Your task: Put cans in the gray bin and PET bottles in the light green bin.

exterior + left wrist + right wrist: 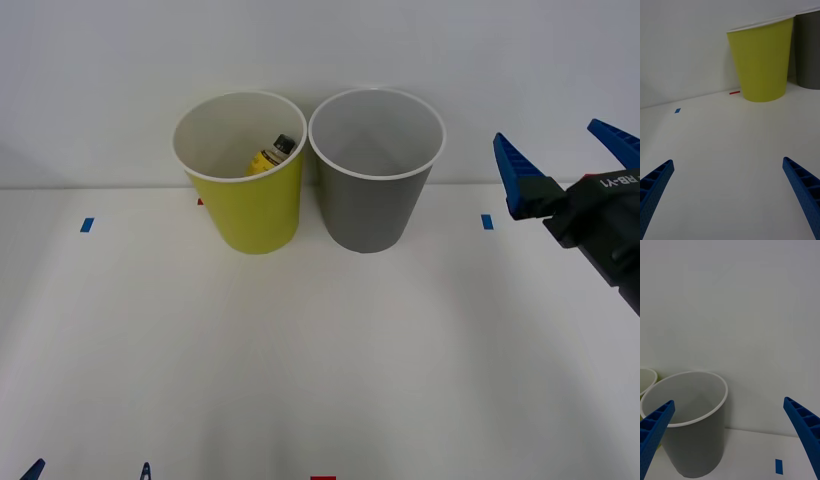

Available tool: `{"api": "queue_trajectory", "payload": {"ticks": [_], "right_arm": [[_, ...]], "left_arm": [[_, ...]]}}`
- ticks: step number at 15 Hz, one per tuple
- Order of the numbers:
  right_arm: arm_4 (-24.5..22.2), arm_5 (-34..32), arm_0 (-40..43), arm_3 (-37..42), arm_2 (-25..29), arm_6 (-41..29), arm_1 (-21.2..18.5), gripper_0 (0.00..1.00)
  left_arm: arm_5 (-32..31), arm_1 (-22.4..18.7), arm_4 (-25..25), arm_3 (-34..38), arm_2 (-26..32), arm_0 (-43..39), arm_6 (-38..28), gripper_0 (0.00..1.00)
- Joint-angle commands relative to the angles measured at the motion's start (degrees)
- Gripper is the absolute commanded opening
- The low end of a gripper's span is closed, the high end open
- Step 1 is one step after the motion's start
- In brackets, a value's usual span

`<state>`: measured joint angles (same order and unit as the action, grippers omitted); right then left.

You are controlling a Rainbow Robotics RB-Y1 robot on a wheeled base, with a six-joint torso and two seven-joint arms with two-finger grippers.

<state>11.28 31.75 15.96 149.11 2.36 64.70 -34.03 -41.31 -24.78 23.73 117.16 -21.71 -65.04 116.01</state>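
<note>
- Standing side by side at the back of the white table [320, 370], two round tapered plastic bins nearly touch: the light green bin [255, 205] on the left, the gray bin [372, 205] on the right, both with pale rims.
- Inside the light green bin lies the PET bottle [270, 155], yellow-bodied with a black cap, leaning against the whitish wall.
- The right gripper [565, 160], its blue ribbed fingers spread wide and holding nothing, hovers to the right of the gray bin, well above its rim height.
- The left gripper [728, 195] sits low near the table's front edge, fingers likewise spread and empty.
- Small blue tape marks [87, 225] dot the tabletop.
</note>
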Motion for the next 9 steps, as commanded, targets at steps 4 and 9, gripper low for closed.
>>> {"api": "queue_trajectory", "payload": {"ticks": [4, 9], "right_arm": [[-2.75, -22.61, 11.19, -9.80, -0.69, -0.54, 0.02, 1.00], [-6.71, -40.89, 18.05, -22.19, -1.57, -0.37, 2.04, 1.00]], "left_arm": [[0.00, 0.00, 0.00, 0.00, 0.00, 0.00, 0.00, 1.00], [0.00, 0.00, 0.00, 0.00, 0.00, 0.00, 0.00, 1.00]]}}
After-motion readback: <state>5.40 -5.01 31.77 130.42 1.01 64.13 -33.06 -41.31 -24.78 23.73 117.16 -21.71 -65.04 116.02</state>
